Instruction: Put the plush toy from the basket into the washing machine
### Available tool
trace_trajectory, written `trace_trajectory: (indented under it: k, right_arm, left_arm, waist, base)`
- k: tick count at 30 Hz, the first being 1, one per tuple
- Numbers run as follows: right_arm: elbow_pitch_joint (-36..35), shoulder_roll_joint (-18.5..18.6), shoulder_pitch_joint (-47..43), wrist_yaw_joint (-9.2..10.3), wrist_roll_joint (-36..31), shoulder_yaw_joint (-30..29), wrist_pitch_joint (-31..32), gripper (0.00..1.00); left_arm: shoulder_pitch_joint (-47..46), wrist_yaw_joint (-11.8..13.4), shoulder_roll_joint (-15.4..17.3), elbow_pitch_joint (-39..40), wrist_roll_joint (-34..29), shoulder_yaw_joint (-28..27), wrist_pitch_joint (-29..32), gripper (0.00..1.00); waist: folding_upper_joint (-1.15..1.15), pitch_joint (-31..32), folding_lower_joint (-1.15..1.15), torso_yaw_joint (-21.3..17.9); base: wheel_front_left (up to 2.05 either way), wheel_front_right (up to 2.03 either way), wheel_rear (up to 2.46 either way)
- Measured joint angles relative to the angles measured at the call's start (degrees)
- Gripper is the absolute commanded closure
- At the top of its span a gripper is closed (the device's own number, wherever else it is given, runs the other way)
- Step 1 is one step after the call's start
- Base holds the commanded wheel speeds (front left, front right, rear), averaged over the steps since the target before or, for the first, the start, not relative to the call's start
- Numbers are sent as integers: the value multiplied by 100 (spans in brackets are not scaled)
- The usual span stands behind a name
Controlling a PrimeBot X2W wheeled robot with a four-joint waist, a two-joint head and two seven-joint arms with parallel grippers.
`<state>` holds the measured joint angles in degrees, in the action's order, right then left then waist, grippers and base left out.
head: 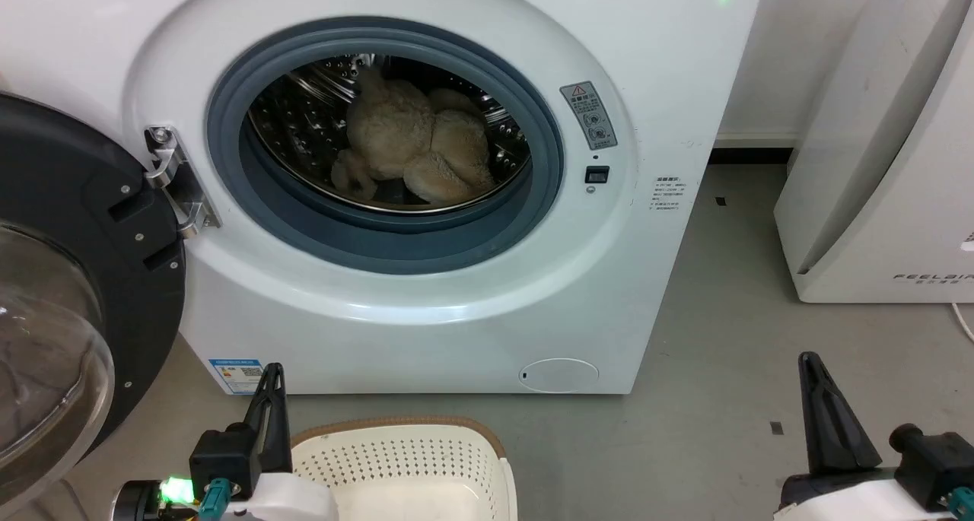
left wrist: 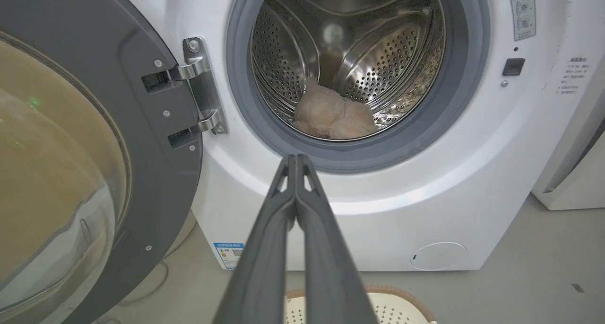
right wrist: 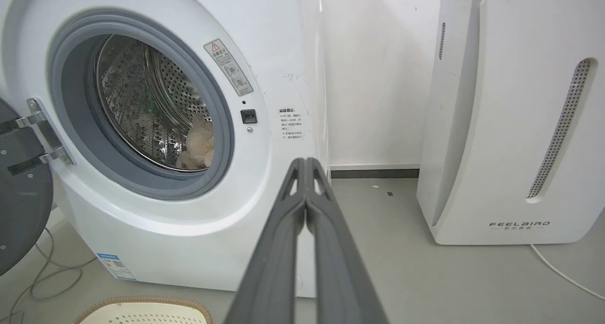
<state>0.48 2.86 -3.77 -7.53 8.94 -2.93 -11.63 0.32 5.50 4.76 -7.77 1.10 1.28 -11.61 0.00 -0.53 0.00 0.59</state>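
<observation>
Closest to me, at the bottom of the head view, are my two grippers. My left gripper [head: 272, 372] stands at the lower left and my right gripper [head: 809, 359] at the lower right, both pointing up the frame. In each wrist view the two dark fingers are pressed together at the tips, with nothing between them.

Just right of my left gripper, at the bottom centre, sits the basket [head: 403, 424] on the grey floor [head: 708, 338], its brown rim and perforated wall showing.

Above it the washing machine [head: 670, 87] takes up the upper left and centre of the frame. Its dark-framed glass door [head: 76, 201] is swung wide open at the left edge, hanging on a steel hinge [head: 176, 182]. The plush toy [head: 418, 144] lies inside the steel drum, low in the round opening, behind the grey gasket [head: 396, 236].

At the right edge stands a white slanted appliance [head: 875, 163], apart from the washer.
</observation>
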Motion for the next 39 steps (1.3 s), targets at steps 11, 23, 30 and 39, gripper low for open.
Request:
trace_trajectory:
  k: [11,23,30,39]
  right_arm:
    - [-1,0,24,0,-92,31,148,100]
    - [-3,0,61,0,-194,65,278,100]
    - [-4,0,80,0,-254,89,356,100]
    - [-5,0,88,0,-360,126,499,100]
  left_arm:
    - [0,-63,-21,79,-1,-11,125,100]
    - [-1,-115,-38,176,-2,-25,259,100]
    - [-1,-164,-46,225,-15,-30,355,100]
    - [-1,-218,-63,302,-18,-41,481,100]
  waist:
    - [0,6,0,-7]
    - [0,12,0,-14]
    - [0,16,0,-18]
    - [0,22,0,-25]
  base:
    - [0,0,0]
    - [0,0,0]
    - [0,0,0]
    - [0,0,0]
